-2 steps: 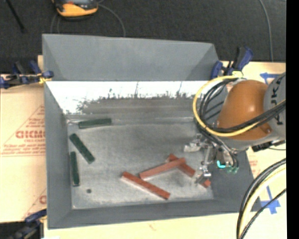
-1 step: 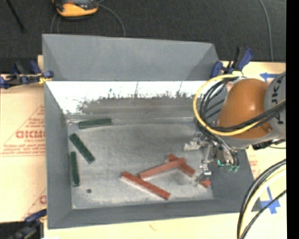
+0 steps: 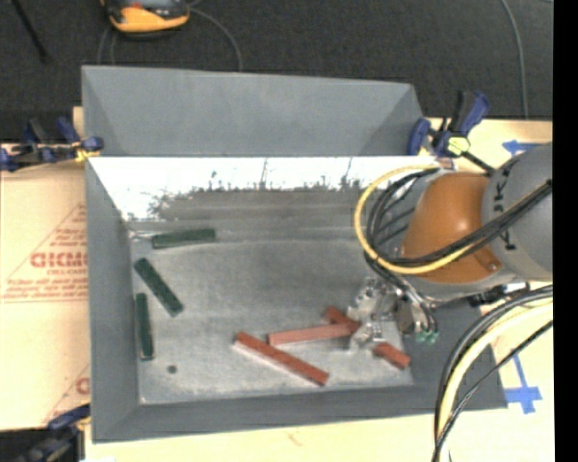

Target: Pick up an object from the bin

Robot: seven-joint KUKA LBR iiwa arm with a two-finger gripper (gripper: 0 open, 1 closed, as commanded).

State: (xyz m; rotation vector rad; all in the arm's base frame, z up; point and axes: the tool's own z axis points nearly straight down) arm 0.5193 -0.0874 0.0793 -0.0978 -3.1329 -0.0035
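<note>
Gripper (image 3: 371, 323), low in bin (image 3: 250, 123); width cannot be told. Red sticks (image 3: 308, 335), three: touching or just beside it. Green sticks (image 3: 159, 287), three: well apart, across the bin.

Three dark green bars (image 3: 159, 287) lie by the left wall of the bin (image 3: 111, 287). Three reddish-brown bars (image 3: 279, 357) lie toward the bin's front right corner (two long, one showing as two short stubs).

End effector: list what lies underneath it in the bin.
A red-brown bar runs in under the end effector, and a short red piece pokes out at its lower right. The bar's right end and anything directly beneath are covered.
</note>
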